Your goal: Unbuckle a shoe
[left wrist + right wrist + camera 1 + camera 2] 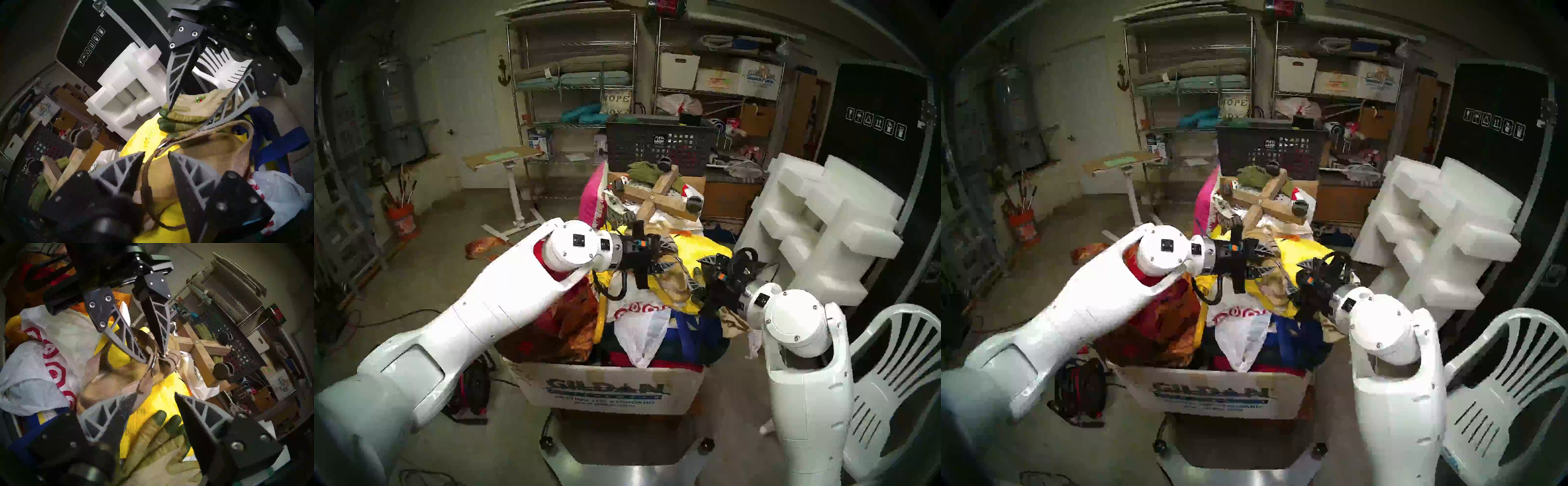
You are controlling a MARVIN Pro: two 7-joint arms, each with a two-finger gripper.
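The shoe (673,285), a tan sandal, lies on a yellow cloth (153,405) on top of a full box. Its thin brown strap (149,171) runs between the fingers of my left gripper (156,153). In the right wrist view the left gripper (153,357) straddles the strap at the small metal buckle (153,362), jaws narrowed, with a gap still showing. My right gripper (155,395) stands open just right of the shoe, over a tan glove with green fingertips (158,443). The strap's loose end (141,390) lies by one of the right gripper's fingers.
The pile fills a cardboard box (605,387). In it are a white bag with red print (639,325) and blue fabric (687,325). Behind stand a wooden cross with castors (660,200) and a black basket (660,146). White foam blocks (816,220) and a plastic chair (890,373) are to the right.
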